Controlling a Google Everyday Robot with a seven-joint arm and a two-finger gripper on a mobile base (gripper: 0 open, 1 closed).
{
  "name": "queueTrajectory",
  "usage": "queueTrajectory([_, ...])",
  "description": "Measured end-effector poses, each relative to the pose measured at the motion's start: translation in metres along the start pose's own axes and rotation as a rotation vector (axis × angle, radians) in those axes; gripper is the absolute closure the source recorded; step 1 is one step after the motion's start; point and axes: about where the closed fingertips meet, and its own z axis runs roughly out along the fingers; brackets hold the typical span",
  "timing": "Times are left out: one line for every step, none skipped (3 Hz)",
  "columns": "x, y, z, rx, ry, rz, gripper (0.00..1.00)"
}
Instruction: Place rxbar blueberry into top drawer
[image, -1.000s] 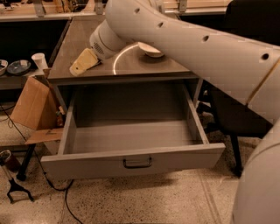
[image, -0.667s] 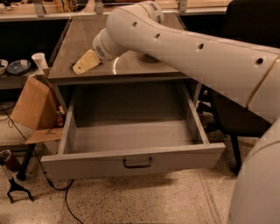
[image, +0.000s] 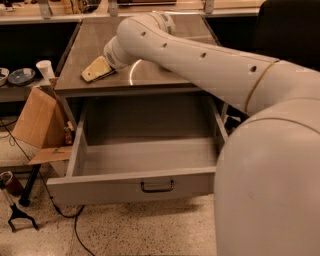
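Gripper (image: 97, 70): tan, low over the left part of the cabinet top, pointing toward its left edge. Clenched or released cannot be told.
Rxbar blueberry: not in sight. Whether held in the gripper cannot be told.
Top drawer (image: 100, 189): pulled wide open toward the camera, grey floor and walls showing.
Pull handle (image: 157, 186): small, dark, at the centre of the drawer's front panel.
Cabinet top (image: 90, 42): glossy brown-grey, directly above the open drawer.
Arm (image: 200, 57): white, sweeping from lower right to upper left, covering the middle and right of the cabinet top.
Robot body (image: 270, 190): fills the lower right, hiding the drawer's right end.
Cardboard box (image: 35, 117): left of the cabinet, one flap just beside the drawer's left wall.
White cup (image: 46, 69): on a low shelf further left, next to a dark bowl (image: 21, 76).
Black cable (image: 75, 232): trailing over the speckled floor below the drawer's left corner.
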Motion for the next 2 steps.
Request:
queueTrajectory([-0.005,-0.007,0.031,-0.04,0.007,0.009,0.0])
queueTrajectory([-0.01,-0.001,0.053,-0.094,0.014,0.0,0.0])
